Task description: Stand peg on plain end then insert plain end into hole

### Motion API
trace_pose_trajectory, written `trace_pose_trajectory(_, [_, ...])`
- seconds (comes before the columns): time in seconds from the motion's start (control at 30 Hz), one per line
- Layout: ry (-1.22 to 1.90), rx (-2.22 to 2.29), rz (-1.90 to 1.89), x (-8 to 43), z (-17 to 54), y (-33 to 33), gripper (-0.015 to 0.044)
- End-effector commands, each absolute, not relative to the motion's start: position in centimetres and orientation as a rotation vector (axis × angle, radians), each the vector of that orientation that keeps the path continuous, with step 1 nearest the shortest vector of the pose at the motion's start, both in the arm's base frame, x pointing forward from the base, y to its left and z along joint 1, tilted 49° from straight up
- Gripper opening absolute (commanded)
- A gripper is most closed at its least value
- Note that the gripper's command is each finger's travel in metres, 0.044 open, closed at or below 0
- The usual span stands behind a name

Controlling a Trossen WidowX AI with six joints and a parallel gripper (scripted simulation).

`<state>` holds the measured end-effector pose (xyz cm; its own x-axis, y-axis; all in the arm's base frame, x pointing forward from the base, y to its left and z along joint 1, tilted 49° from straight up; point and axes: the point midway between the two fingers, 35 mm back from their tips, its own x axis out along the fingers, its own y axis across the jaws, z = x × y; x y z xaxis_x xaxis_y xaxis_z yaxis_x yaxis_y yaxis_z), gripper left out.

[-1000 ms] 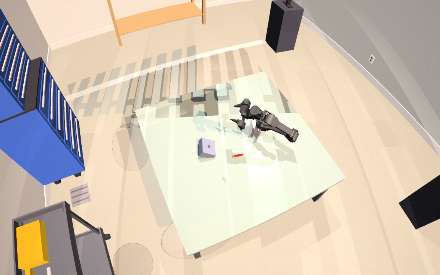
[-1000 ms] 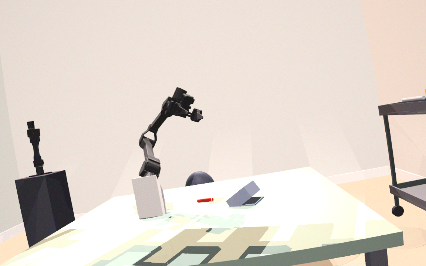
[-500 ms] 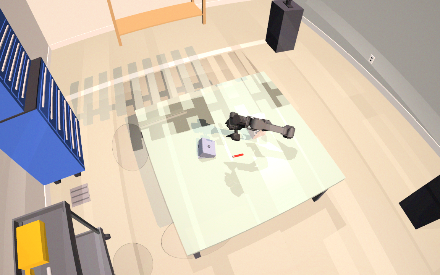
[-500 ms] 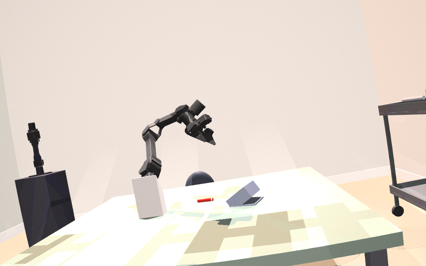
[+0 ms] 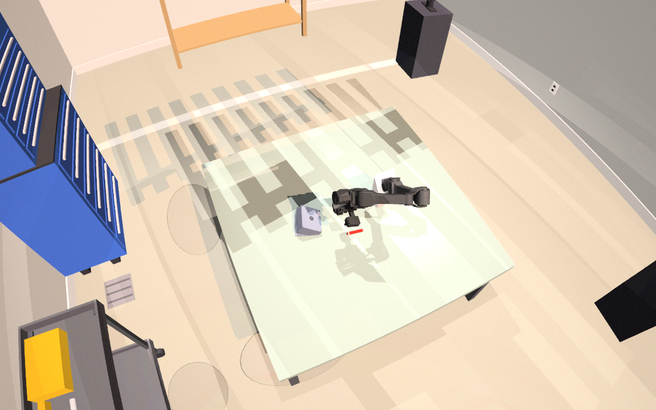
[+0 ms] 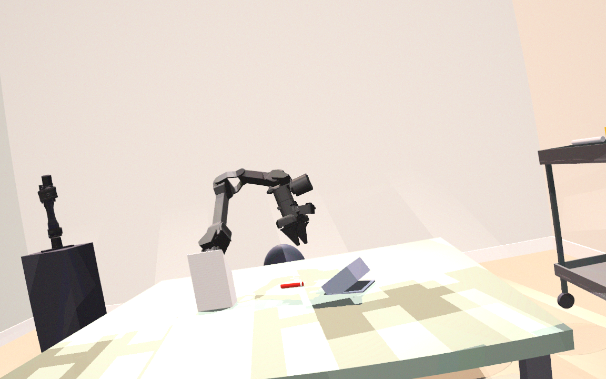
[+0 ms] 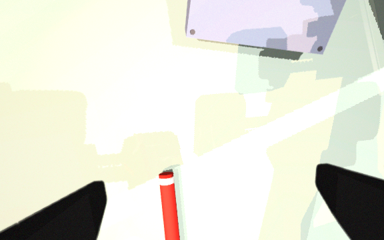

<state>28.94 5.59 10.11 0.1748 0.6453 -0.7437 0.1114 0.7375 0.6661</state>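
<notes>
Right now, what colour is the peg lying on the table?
The peg is red with a white band; the wrist view shows it best.

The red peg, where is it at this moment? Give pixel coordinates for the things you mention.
In the top view, the red peg (image 5: 355, 232) (image 6: 291, 285) (image 7: 169, 210) lies on the table, right of the sloped panel (image 5: 308, 222) (image 6: 346, 277) (image 7: 245, 17).
</notes>
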Motion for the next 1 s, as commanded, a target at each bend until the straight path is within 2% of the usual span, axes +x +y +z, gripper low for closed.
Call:
trace_pose_trajectory(0.0, [1.454,0.702,0.521,27.5,8.8,8.4,0.044])
trace_pose_trajectory(0.17, [1.554,0.72,0.618,25.7,7.5,11.3,0.044])
trace_pose_trajectory(0.97, [1.558,0.713,0.621,25.7,5.3,13.7,0.044])
